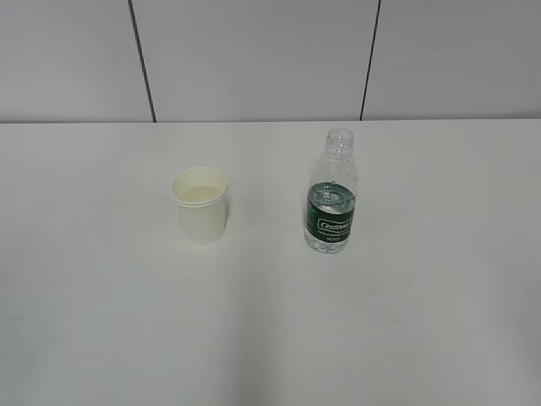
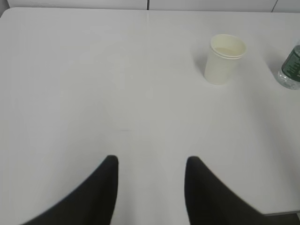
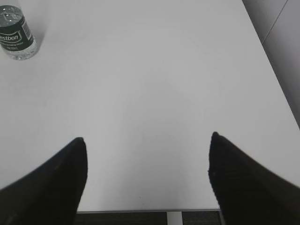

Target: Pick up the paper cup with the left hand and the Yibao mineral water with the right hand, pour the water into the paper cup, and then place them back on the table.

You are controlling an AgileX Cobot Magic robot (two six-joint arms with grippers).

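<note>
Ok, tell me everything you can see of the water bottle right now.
The Yibao mineral water is a small clear plastic bottle with ribbed shoulders, an open neck with no cap, and a dark green label band with white lettering. It stands upright on the table, to the right of the paper cup and apart from it. Water fills only its lower part. No gripper touches it.

Bottle [image 2: 291, 69] in full view (label readable)

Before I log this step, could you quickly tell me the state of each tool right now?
Left tool: open, holding nothing, apart from the paper cup.
Right tool: open wide, holding nothing, apart from the Yibao mineral water.
</note>
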